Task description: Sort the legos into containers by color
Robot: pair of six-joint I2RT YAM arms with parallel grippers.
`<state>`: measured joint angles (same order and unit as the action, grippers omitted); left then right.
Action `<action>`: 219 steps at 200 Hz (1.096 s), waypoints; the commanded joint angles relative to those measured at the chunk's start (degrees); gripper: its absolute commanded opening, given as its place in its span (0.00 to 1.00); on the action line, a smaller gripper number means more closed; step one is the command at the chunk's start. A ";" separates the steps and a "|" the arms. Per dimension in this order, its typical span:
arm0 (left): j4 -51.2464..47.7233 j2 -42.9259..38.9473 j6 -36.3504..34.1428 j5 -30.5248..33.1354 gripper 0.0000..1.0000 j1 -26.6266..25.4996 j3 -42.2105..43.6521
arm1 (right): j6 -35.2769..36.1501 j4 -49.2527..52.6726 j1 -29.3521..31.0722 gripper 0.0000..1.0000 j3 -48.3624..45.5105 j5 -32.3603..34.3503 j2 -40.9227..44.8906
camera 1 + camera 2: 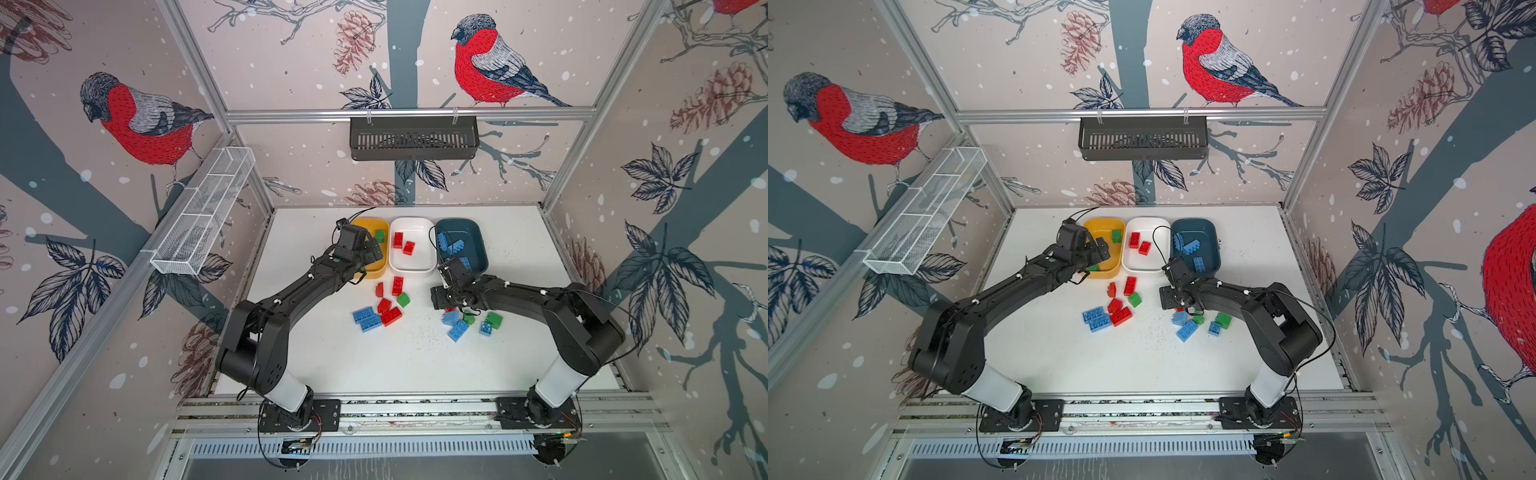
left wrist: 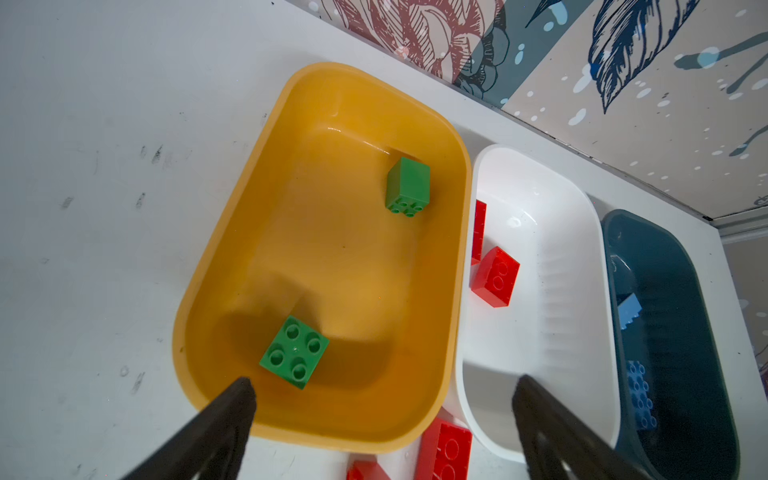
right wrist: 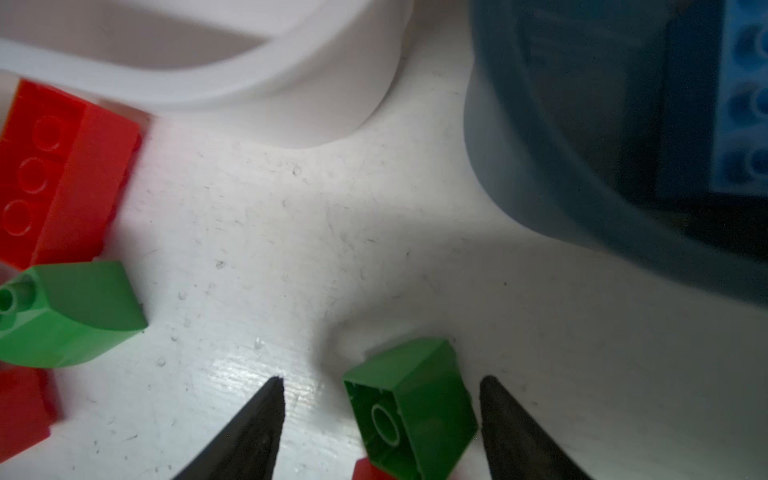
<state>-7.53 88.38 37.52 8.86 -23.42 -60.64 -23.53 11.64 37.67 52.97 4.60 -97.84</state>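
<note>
My left gripper [image 1: 370, 249] [image 2: 384, 381] hangs open over the near end of the yellow container [image 1: 376, 272] [image 2: 291, 166]. Two green legos [image 2: 295, 351] [image 2: 408, 187] lie in that container, free of the fingers. The white container [image 1: 411, 266] [image 2: 540, 332] holds red legos [image 1: 398, 240] [image 2: 496, 276]. Blue legos [image 1: 451, 245] lie in the teal container [image 1: 473, 232] [image 3: 582, 166]. My right gripper [image 1: 455, 309] [image 3: 383, 379] is low over the table, open, its fingers on either side of a tipped green lego [image 3: 409, 407], with a gap on one side.
Loose legos lie mid-table: red [image 1: 397, 286], green [image 1: 403, 299] and blue [image 1: 365, 318] on the left, blue [image 1: 458, 330] and green [image 1: 493, 320] under the right arm. A white mesh basket [image 1: 203, 212] and a dark slatted basket [image 1: 413, 137] hang on the walls.
</note>
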 commanded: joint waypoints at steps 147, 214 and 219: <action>1.21 -13.48 0.99 5.55 0.97 0.13 12.01 | 1.78 5.37 4.48 0.43 6.42 9.20 -6.42; -0.52 -18.27 1.52 6.15 0.97 0.18 14.53 | 2.30 -1.68 7.38 0.35 3.95 9.38 -0.86; -0.71 -18.93 1.43 6.33 0.97 0.22 14.86 | 2.37 -2.27 7.53 0.34 3.77 9.37 -0.27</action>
<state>-7.16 71.53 38.79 13.78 -23.35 -46.65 -22.15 13.06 44.38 57.49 13.47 -100.29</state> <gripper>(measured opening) 0.970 0.442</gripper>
